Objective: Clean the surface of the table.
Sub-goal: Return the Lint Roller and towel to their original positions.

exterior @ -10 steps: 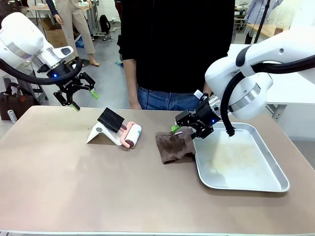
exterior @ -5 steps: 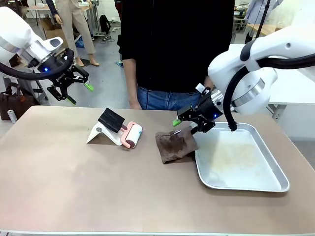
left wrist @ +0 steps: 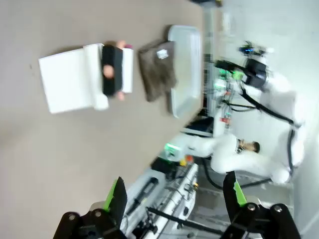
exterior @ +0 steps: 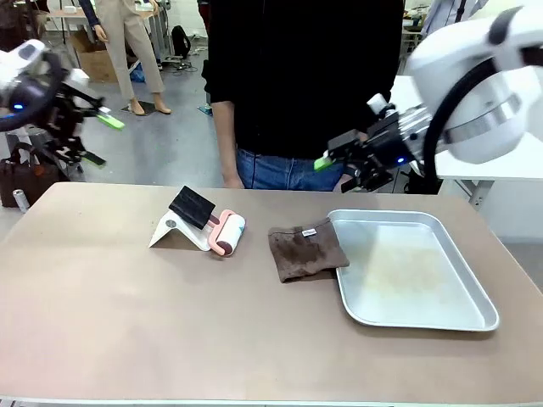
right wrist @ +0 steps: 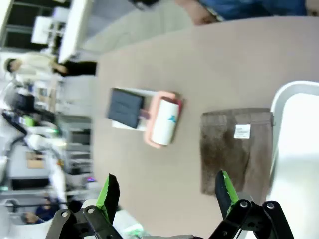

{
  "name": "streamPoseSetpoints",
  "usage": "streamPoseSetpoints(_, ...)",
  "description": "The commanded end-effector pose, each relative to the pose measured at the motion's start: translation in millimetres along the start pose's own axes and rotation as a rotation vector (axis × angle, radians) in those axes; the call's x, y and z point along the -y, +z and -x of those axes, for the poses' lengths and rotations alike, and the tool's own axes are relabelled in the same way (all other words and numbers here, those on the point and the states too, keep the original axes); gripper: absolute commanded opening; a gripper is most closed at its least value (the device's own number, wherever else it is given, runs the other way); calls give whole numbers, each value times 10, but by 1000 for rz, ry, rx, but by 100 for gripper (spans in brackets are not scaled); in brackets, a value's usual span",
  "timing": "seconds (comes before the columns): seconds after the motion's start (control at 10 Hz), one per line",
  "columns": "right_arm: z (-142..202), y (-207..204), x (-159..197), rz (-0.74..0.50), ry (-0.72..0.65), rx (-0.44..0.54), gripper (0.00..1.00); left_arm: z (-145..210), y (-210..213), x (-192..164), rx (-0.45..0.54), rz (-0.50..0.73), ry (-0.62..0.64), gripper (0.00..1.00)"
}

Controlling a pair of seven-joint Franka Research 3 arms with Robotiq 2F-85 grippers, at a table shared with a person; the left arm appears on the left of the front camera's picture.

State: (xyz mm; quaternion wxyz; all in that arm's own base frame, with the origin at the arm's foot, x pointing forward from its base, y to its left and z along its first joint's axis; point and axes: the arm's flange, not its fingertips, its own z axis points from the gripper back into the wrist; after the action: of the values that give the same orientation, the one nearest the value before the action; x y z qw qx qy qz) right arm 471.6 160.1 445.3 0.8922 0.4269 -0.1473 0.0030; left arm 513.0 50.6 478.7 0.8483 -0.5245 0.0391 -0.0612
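The beige-brown table (exterior: 127, 322) carries a brown cloth (exterior: 305, 252) lying flat against the left rim of a silver tray (exterior: 407, 315). A pink-and-white roller (exterior: 227, 233) with a black block rests on a white stand (exterior: 168, 231). My left gripper (exterior: 100, 140) hangs open in the air beyond the table's far left corner. My right gripper (exterior: 338, 172) is open above the far edge, over the tray's back rim. In the right wrist view the open gripper (right wrist: 167, 191) looks down on the cloth (right wrist: 234, 149) and roller (right wrist: 164, 122). The left wrist view has the open gripper (left wrist: 176, 196) high above the table (left wrist: 75, 139).
A person in a black top and jeans (exterior: 297, 85) stands at the far edge, between the arms. A brown bag (exterior: 21, 178) sits off the table's left side. A white table (exterior: 509, 161) stands behind the right arm. The near left of the table top is bare.
Both arms have risen and drawn outward. The right gripper lifted off from beside the cloth toward the back right; the left gripper swung further left. The cloth now lies uncovered.
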Motion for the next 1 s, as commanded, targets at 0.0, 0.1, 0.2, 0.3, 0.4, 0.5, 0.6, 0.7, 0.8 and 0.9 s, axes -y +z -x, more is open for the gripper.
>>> streamPoseSetpoints(0.0,221,434,364,-243,-121,-1,100,374,308,-301,-45,211,-13,100)
streamPoseSetpoints(0.1,315,745,514,-378,-182,-19,100,599,480,-505,-20,312,-21,100)
streamPoseSetpoints(0.2,414,1026,652,-462,-219,-8,100,803,626,-713,19,394,-24,100)
streamPoseSetpoints(0.3,497,1291,805,-499,-276,4,100,967,722,-893,59,462,-27,100)
streamPoseSetpoints(0.4,559,1502,960,-528,-311,7,100,1089,827,-1063,82,500,-16,100)
streamPoseSetpoints(0.5,612,1662,1109,-549,-323,-17,100,1132,869,-1173,97,509,0,100)
streamPoseSetpoints(0.6,636,1722,1185,-532,-342,-2,100,1132,882,-1198,103,516,-2,100)
streamPoseSetpoints(0.7,634,1695,1217,-529,-335,-6,100,1094,872,-1185,120,506,18,100)
streamPoseSetpoints(0.8,591,1504,1209,-449,-326,-35,100,1211,888,-1274,88,490,26,100)
streamPoseSetpoints(0.9,686,1757,1269,-543,-330,17,100,1211,888,-1274,88,490,26,100)
